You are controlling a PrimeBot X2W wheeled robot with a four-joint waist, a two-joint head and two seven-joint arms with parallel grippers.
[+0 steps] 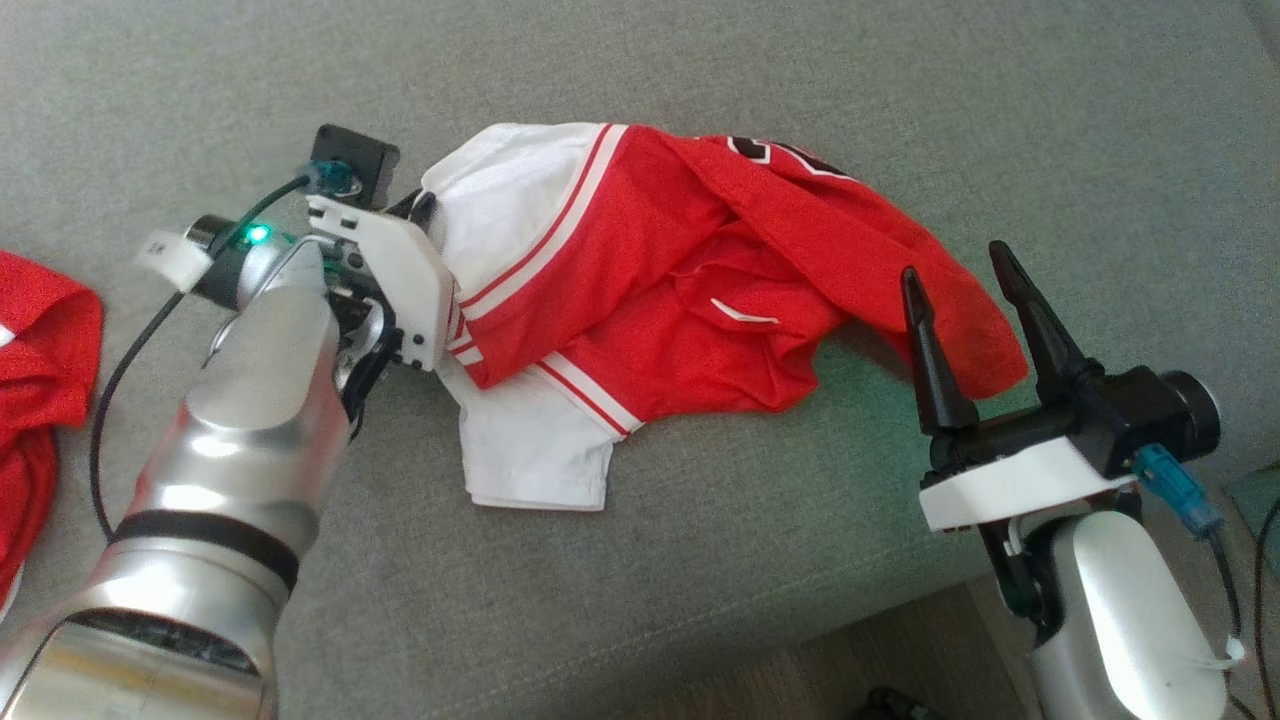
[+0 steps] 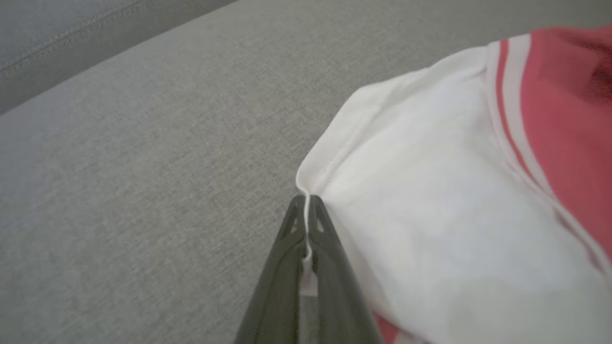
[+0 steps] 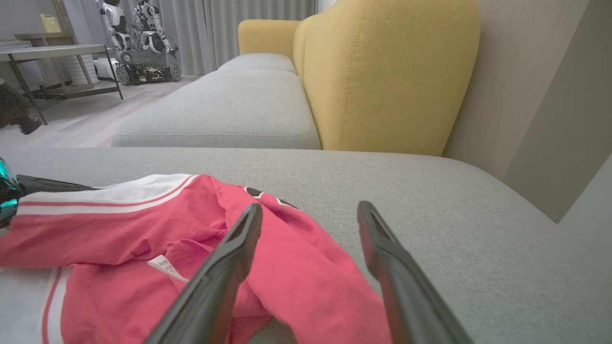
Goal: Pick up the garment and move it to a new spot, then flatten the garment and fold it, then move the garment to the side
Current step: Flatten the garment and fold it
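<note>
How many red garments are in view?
2. One red-and-white garment mid-cushion, held by the left gripper; a second red garment at the head view's left edge, partly cropped.

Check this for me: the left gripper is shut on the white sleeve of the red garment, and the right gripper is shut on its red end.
One part is wrong. The right gripper is open, its fingers spread apart at the red end of the garment, as the right wrist view shows. The left gripper is indeed shut on the white sleeve.

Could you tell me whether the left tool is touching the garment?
Touching: the left wrist view shows the left tool shut on the white hem of the garment.
</note>
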